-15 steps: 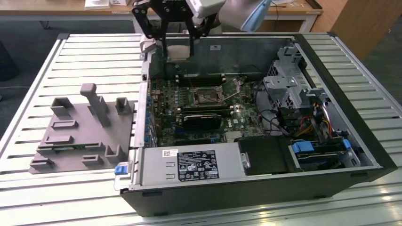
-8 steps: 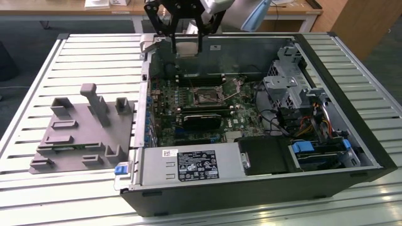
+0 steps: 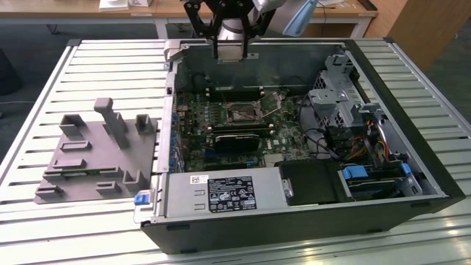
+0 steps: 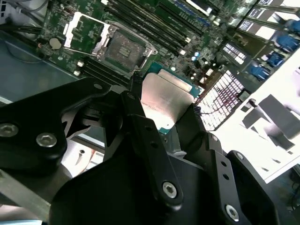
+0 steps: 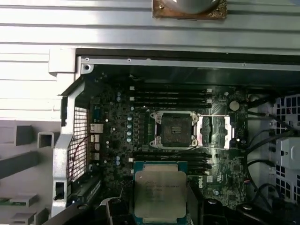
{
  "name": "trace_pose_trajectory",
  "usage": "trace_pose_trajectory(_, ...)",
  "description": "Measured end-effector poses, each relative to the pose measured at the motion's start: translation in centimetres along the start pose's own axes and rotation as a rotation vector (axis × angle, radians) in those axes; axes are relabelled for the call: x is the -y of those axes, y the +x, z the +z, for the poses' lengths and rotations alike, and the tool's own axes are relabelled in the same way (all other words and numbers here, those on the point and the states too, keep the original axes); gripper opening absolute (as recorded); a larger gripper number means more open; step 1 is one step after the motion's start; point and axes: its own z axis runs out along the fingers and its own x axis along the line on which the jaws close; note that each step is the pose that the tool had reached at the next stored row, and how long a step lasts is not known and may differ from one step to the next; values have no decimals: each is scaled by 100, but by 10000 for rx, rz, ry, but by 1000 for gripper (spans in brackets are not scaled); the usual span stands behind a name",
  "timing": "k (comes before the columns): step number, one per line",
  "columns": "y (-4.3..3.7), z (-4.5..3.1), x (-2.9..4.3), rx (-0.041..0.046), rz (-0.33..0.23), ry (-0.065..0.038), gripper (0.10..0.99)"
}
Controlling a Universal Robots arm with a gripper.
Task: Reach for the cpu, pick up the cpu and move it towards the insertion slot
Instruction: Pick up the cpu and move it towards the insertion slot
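Note:
My gripper point(image 3: 230, 54) hangs over the far wall of the open computer case, shut on the cpu point(image 4: 165, 99). The chip's pale silver top and its green edge sit between my two black fingers point(image 4: 140, 126) in both wrist views; the cpu point(image 5: 161, 193) is held flat, above the motherboard. The insertion slot point(image 5: 174, 129), a dark square socket in a shiny frame with its lid folded open beside it, lies a short way from the chip. It also shows in the middle of the board as the insertion slot point(image 3: 241, 112) and in the second wrist view as the insertion slot point(image 4: 123, 47).
Long black memory slots point(image 5: 171, 96) run on both sides of the socket. A black card point(image 3: 235, 139) lies nearer the power supply point(image 3: 220, 194). A drive cage with cables point(image 3: 346, 110) fills the case's right in the exterior view. A gray tray with upright blocks point(image 3: 96, 157) stands on the slatted table.

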Motion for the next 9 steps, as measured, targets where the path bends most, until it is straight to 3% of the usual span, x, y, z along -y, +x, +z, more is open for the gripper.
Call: trace_pose_trajectory(9,-148,18,-134,0,-6,-15,541)
